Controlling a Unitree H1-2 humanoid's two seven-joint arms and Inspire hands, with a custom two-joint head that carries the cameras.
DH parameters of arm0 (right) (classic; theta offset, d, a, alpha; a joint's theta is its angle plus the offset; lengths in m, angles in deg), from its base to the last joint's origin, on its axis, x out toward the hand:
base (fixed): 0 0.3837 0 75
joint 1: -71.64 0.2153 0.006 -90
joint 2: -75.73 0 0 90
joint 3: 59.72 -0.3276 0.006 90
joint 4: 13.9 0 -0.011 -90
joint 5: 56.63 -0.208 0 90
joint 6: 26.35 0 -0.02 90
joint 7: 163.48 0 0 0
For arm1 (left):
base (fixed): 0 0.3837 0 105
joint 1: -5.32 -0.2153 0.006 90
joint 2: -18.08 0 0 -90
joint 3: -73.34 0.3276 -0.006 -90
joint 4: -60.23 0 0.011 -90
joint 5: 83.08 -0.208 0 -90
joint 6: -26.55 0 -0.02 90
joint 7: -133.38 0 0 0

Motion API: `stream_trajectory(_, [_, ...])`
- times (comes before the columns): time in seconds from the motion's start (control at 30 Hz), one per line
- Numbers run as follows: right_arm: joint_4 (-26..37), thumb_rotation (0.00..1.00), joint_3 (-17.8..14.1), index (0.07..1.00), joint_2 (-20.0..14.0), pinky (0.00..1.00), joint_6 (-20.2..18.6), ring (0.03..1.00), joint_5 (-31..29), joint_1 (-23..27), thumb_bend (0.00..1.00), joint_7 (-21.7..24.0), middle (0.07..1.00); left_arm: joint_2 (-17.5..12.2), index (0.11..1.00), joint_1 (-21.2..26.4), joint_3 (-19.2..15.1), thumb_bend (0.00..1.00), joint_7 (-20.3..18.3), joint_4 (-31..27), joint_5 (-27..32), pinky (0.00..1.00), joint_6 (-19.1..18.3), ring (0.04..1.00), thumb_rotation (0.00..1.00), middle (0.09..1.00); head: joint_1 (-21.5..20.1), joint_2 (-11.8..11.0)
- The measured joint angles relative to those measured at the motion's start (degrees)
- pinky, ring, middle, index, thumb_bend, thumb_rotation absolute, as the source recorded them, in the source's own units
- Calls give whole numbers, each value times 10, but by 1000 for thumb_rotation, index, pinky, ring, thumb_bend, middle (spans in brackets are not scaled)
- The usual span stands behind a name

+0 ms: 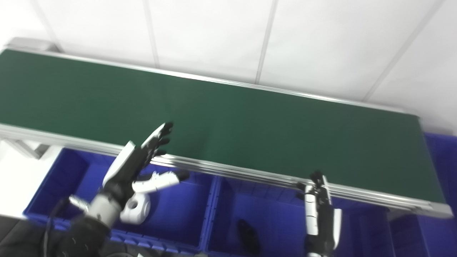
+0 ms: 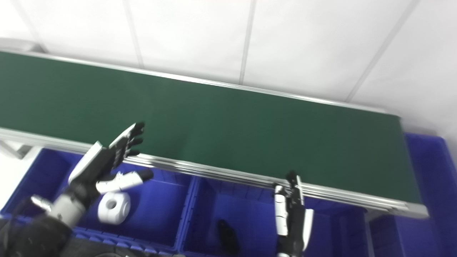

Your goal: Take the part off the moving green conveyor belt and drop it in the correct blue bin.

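Note:
The green conveyor belt (image 1: 250,121) runs across the picture with no part on it. My left hand (image 1: 137,166) hovers open over the left blue bin (image 1: 182,214), fingers spread and reaching to the belt's near rail, thumb pointing right. A white ring-shaped part (image 2: 113,207) lies in that bin just below the hand. My right hand (image 2: 292,212) stands edge-on over the middle blue bin (image 2: 250,210), fingers partly curled and holding nothing. A small black part (image 2: 228,237) lies on the floor of the middle bin.
A further blue bin (image 1: 441,200) sits at the belt's right end. The belt's metal rail (image 1: 250,175) separates bins from belt. A white panelled wall (image 1: 285,43) rises behind the conveyor.

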Motion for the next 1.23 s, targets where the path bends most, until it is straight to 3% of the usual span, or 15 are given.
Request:
stream_trajectory(0.13, [-3,889,2,916,0,704,2,775,15,1,576,-15,904,0,1000,-37,65,703,44,31,13,942,52,994,652,998,-35,-8])
stream_trajectory(0.2, [-4,903,2,920,0,691,2,769,19,2,600,-23,906,4,1000,-45,85,671,68,45,12,925,76,1000,633,1000,-40,-10])
stream_trajectory(0.37, [-15,912,3,916,-2,687,3,767,31,7,640,-31,902,1,1000,-17,94,621,162,158,11,956,171,1000,546,1000,-51,-19])
stream_trajectory(0.5, [-29,911,3,918,-3,698,3,780,30,10,627,-35,903,-11,1000,-1,105,671,203,202,11,981,214,1000,616,1000,-50,-32])
stream_trajectory(0.7, [-57,922,3,906,-6,690,28,765,41,13,598,-46,898,-16,1000,11,140,668,232,214,1,1000,252,1000,626,1000,-55,-43])
stream_trajectory(0.9, [-67,936,3,899,-6,688,39,762,49,14,575,-64,894,-26,1000,13,143,689,239,224,28,1000,259,1000,677,1000,-69,-48])
stream_trajectory(1.23, [-101,962,3,908,-8,716,59,809,57,25,594,-82,931,-45,1000,28,137,647,241,264,90,1000,262,1000,733,1000,-157,-58])
